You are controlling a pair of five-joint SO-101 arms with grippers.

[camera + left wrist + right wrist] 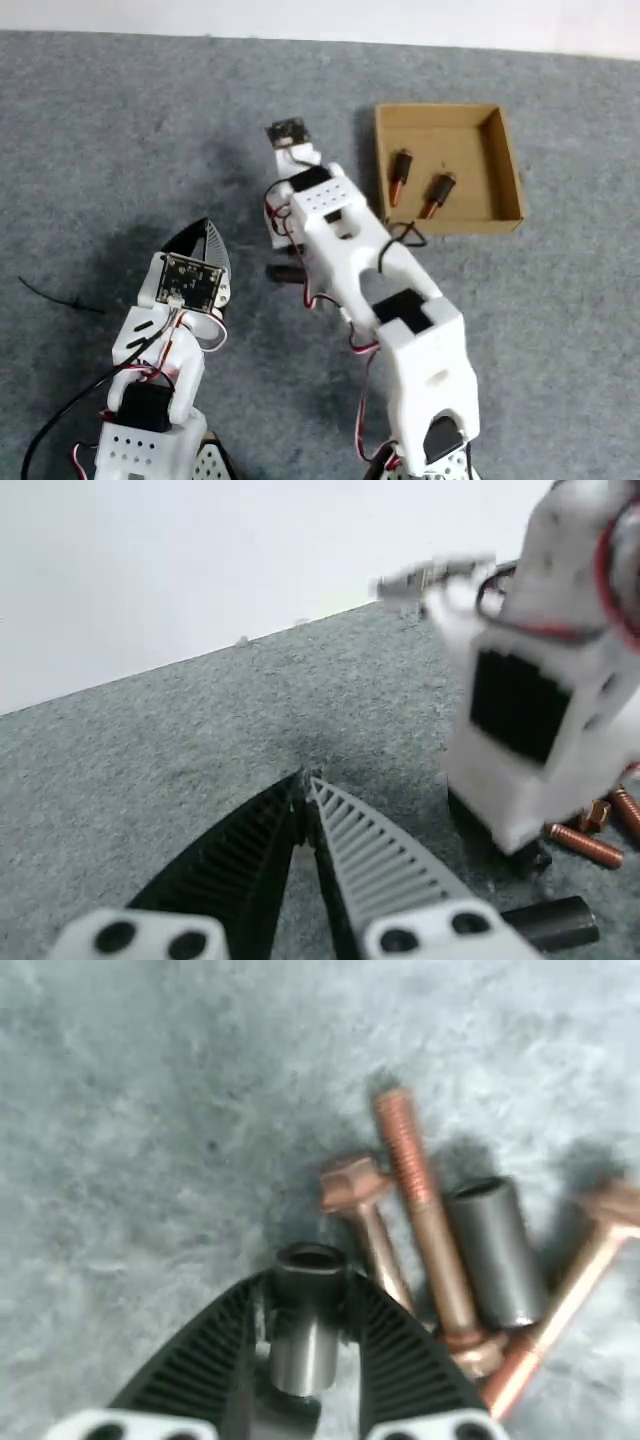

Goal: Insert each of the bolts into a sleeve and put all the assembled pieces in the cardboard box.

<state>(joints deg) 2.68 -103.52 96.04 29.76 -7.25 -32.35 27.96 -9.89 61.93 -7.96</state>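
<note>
Right gripper (307,1288) clamping dark grey cylindrical metal sleeve (305,1345), sleeve lying lengthwise between fingers. Three copper-coloured hex-head bolts (420,1210) and second dark sleeve (495,1250) lying just beside it, touching one another on grey carpeted table (120,1110). Left gripper (305,785) sitting at 8 o'clock in high view, fingers pressing together, holding nothing. Brown square cardboard box (448,110) sitting at 1 o'clock, two assembled pieces (400,177) lying inside.

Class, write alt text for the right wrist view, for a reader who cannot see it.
The right pincer grips a dark sleeve over grey carpet. Close beside it lie three copper bolts and a second sleeve, bunched together.
</note>
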